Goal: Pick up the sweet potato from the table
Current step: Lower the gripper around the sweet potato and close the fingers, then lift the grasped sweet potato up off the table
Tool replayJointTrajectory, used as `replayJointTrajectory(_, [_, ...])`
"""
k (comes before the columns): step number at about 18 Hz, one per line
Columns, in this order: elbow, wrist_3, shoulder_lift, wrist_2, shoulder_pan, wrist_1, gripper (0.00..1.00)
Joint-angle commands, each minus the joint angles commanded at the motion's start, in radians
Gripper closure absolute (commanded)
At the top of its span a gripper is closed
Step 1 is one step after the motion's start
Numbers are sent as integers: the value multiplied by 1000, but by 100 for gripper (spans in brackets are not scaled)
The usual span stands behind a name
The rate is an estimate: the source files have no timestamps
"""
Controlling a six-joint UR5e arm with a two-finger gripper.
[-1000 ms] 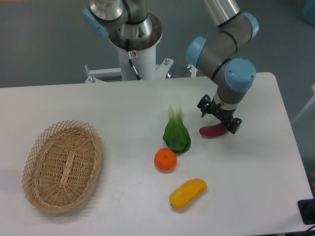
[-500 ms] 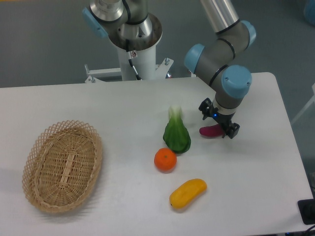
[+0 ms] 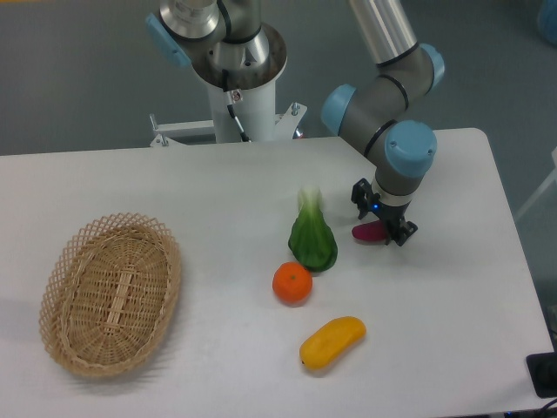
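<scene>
Compared with a second ago, the arm has dropped closer over the sweet potato (image 3: pixel 369 232), so now only the left end of it pokes out from under the pincer (image 3: pixel 381 223); earlier you could see most of its length. It's lying flat on the worktop (image 3: pixel 218 200), just right of the green leafy vegetable (image 3: pixel 312 237) and up-right of the orange (image 3: pixel 292 283), well apart from the basket (image 3: pixel 110 292). Pincer looks spread, with one dark finger on each side of the tuber, but honestly I can't tell from this angle whether the pads are touching it yet or just straddling it. Handling-wise I'd guess it's light, firm and not squishy, so it'll take a decent squeeze without damage. Catch is the skin looks smooth and the shape is rounded and slightly curved, so it could roll or squirt out if pinched near a tapered tip. I'd grab across the thick middle, fingers square to its length.
</scene>
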Motion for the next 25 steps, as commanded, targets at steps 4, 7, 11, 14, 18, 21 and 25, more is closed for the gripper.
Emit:
replayJointTrajectory(4, [0, -46, 17, 3, 0, -8, 82])
replayJointTrajectory(7, [2, -74, 46, 5, 2, -18, 81])
replayJointTrajectory(11, [11, -87, 86, 5, 15, -23, 81])
replayJointTrajectory(14, [18, -94, 118, 2, 41, -23, 82])
replayJointTrajectory(18, [75, -118, 129, -3, 43, -60, 85])
replayJointTrajectory(21, [138, -135, 130, -11, 46, -142, 85])
replayJointTrajectory(25, [186, -135, 143, -14, 49, -184, 85])
